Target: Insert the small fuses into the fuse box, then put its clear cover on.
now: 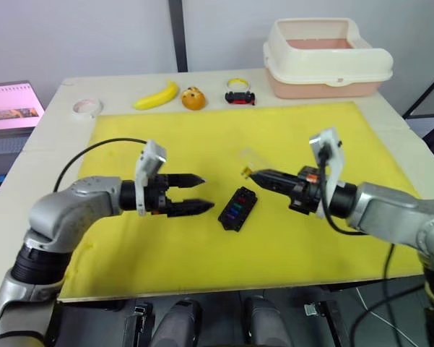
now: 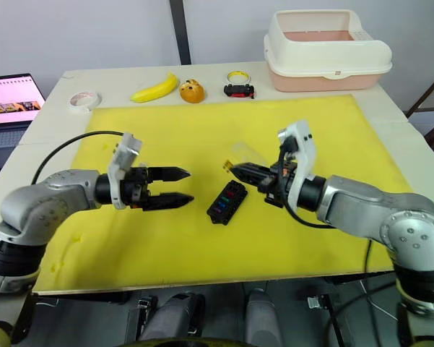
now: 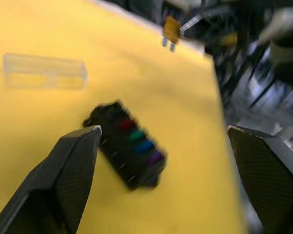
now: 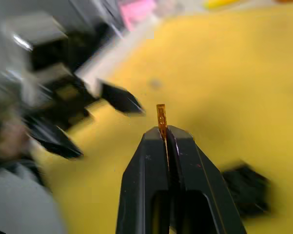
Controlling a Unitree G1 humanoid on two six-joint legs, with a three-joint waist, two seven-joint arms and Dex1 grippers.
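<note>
Pale table (image 1: 50, 130) with a yellow mat (image 1: 289, 130) against a grey wall. Far edge: laptop (image 1: 11, 108), tape roll (image 1: 87, 107), banana (image 1: 157, 95), toy car (image 1: 240, 97), cream bin (image 1: 325, 58). Left gripper (image 1: 195, 194) spread, empty. Fuse box (image 1: 237, 209) mid-mat, clear cover (image 3: 44, 71) behind it. Right gripper (image 1: 258, 174) pinches an orange fuse (image 4: 161, 116) above.

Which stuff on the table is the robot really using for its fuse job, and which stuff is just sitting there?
For the job:
- fuse box, some colored fuses already in it
- orange fuse, pinched in the right tool
- clear cover, lying on the yellow mat
- left tool, open beside the box

Just lying about:
- banana
- orange
- toy car
- tape roll
- tub
- laptop
</note>
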